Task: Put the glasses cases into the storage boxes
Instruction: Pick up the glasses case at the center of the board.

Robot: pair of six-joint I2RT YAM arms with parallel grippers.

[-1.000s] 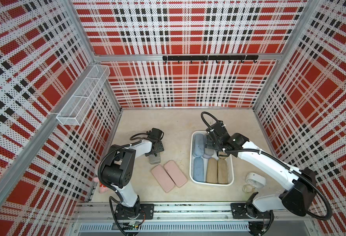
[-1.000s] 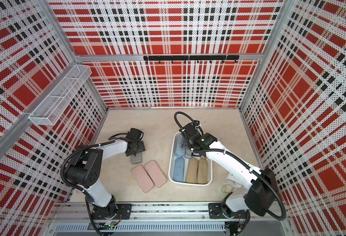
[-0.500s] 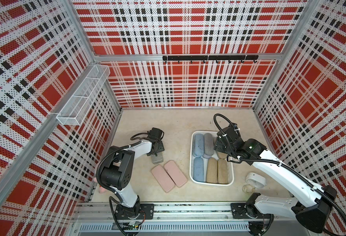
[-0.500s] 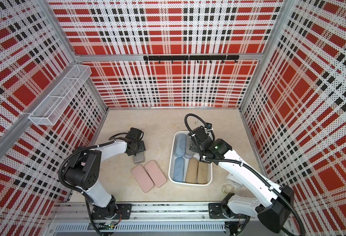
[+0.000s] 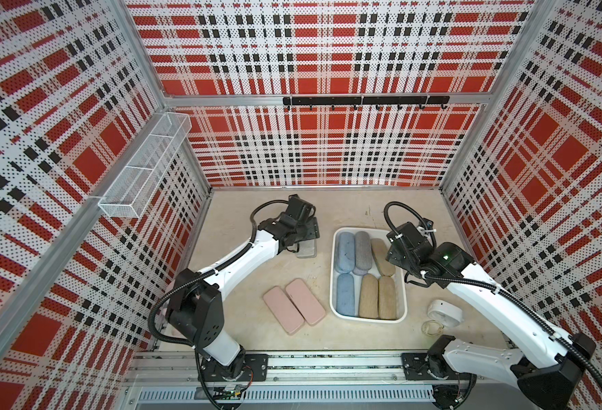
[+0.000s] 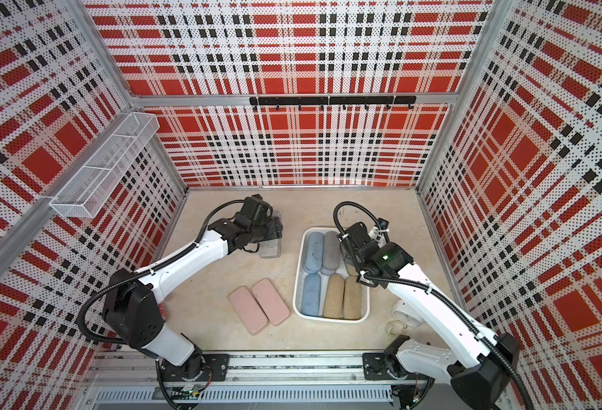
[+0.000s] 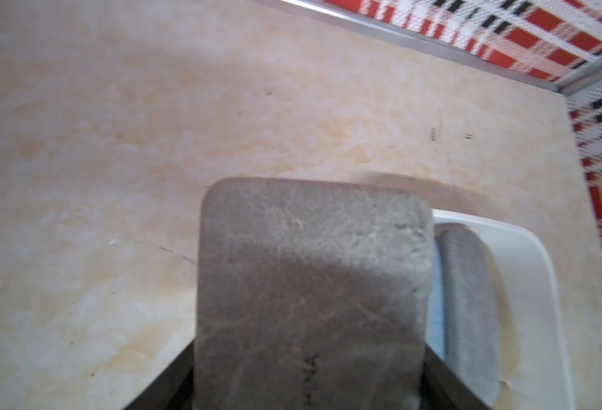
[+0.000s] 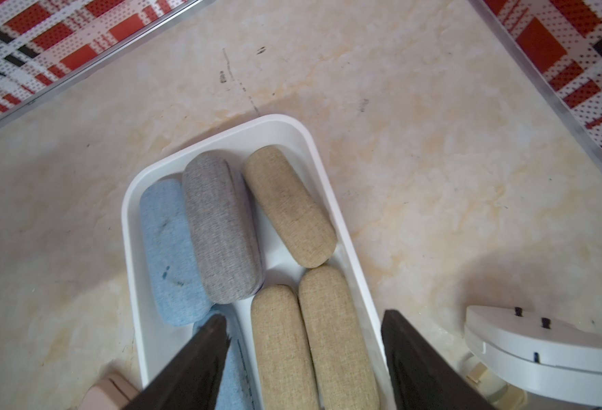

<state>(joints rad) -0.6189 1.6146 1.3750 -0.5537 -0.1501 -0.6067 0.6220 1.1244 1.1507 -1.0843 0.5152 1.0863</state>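
Shifted rightward over the white plastic tray [image 8: 221, 133], right pincer [image 8: 303, 317] stands spread above rounded woven-fabric cases [image 8: 221, 227]; left pincer [image 7: 306, 387] pinches a flat, creased grey case [image 7: 310, 284] with rounded corners.

Free room: the beige marble-look tabletop [image 5: 349, 207] lies bare across the upper centre of both top views, behind the shallow white plastic tray [image 5: 368, 320].

Tray: packed with rounded fabric cases [image 5: 368, 296] in blue, grey and tan. In the right wrist view only a thin strip of bare floor shows beside the slanted tan case [image 8: 288, 209]. My right gripper [image 8: 304, 317] hangs over it, jaws apart, nothing between.

Lower centre: two flat pink rectangular cases [image 5: 294, 310] lie side by side, just beside the tray's left rim.

Lower right: a white round disc device [image 5: 445, 312] and a beige cord loop [image 5: 430, 326] block the corner.

My left gripper [image 7: 312, 348] is filled by a flat grey rectangular case [image 7: 310, 284].
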